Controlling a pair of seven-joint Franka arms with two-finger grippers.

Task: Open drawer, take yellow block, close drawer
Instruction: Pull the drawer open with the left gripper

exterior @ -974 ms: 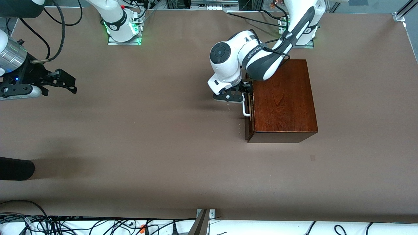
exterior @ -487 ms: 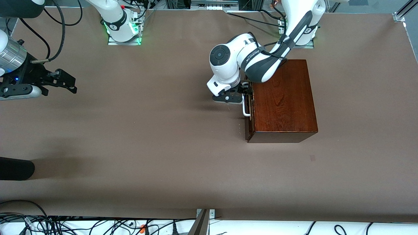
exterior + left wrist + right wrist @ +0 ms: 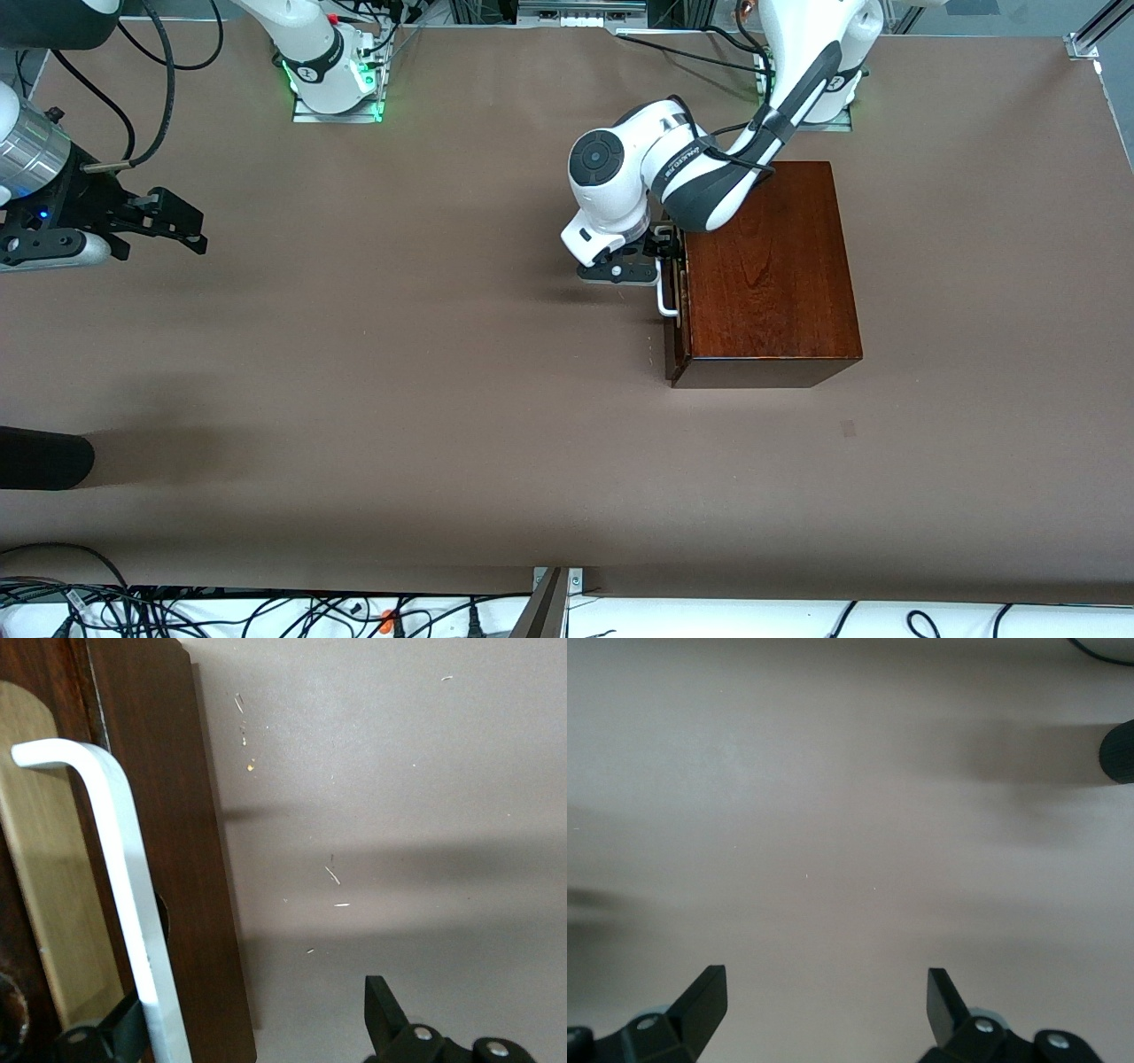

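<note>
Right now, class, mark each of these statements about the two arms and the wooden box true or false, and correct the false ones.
1. The left gripper is at the drawer front, its open fingers on either side of the white handle. True.
2. The drawer is pulled fully out. False: it looks shut or nearly so, its front close against the wooden box.
3. The yellow block lies in plain sight on the table. False: no view shows it.
4. The right gripper waits, open, over bare table at the right arm's end. True.
5. The right gripper holds the handle. False: it holds nothing.
</note>
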